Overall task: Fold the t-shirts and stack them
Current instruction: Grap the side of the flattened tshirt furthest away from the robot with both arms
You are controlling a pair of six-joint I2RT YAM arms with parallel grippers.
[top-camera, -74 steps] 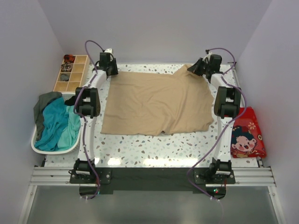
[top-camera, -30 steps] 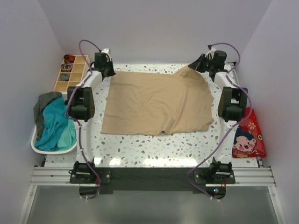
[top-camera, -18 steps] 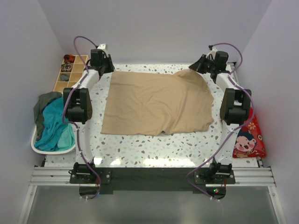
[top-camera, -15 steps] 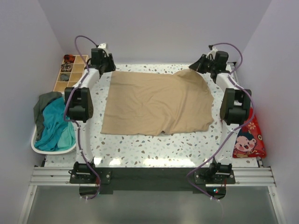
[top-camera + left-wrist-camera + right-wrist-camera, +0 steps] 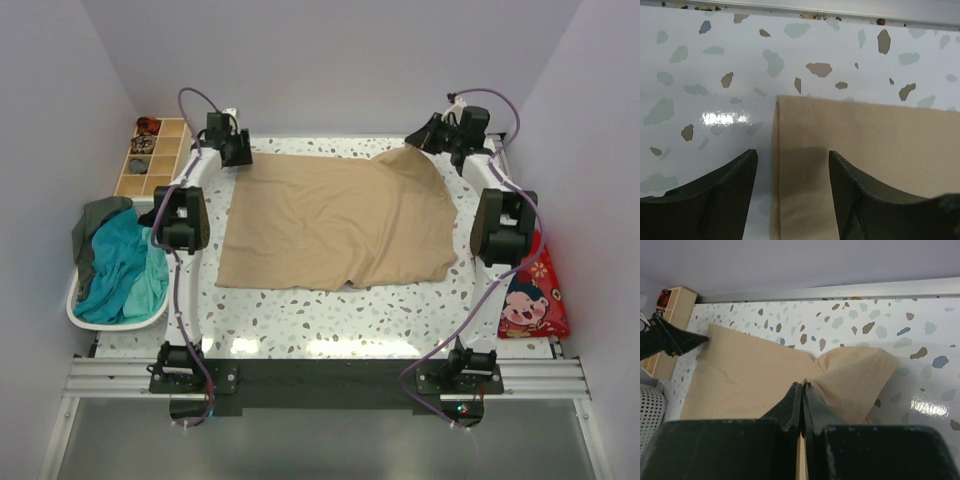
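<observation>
From above, the beige shirt (image 5: pixel 330 220) lies spread across the middle of the surface (image 5: pixel 330 315). Its far edge runs left to right between the two arms, and its body stretches from there toward the bases. The left claw (image 5: pixel 238 152) sits at the far-left corner and the right claw (image 5: pixel 425 135) at the far-right one, so each arm is nearest its own corner. A teal shirt (image 5: pixel 125 265) and a grey-green shirt (image 5: pixel 95 220) wait in the basket (image 5: pixel 110 322) well off to the left. Through the left wrist camera, the left claw (image 5: pixel 790 162) stands wide open, its fingers (image 5: pixel 725 190) straddling the shirt's side edge. The corner (image 5: pixel 779 98) lies flat on the surface just ahead of the tips, held by nothing. Through the right wrist camera, the right claw (image 5: pixel 802 387) is pinched tight on a fold of the beige shirt (image 5: pixel 750 375). The cloth past the tips is bunched and folded over, not lying flat, and the rest falls away leftward to where the left claw (image 5: pixel 672 340) shows as a dark point. To my eye, whatever comes next hinges on that unevenness: one far corner is down and free, the other up and gripped. The right arm would have to keep its corner held up while the left claw closes on the free one before a fold toward the bases.
</observation>
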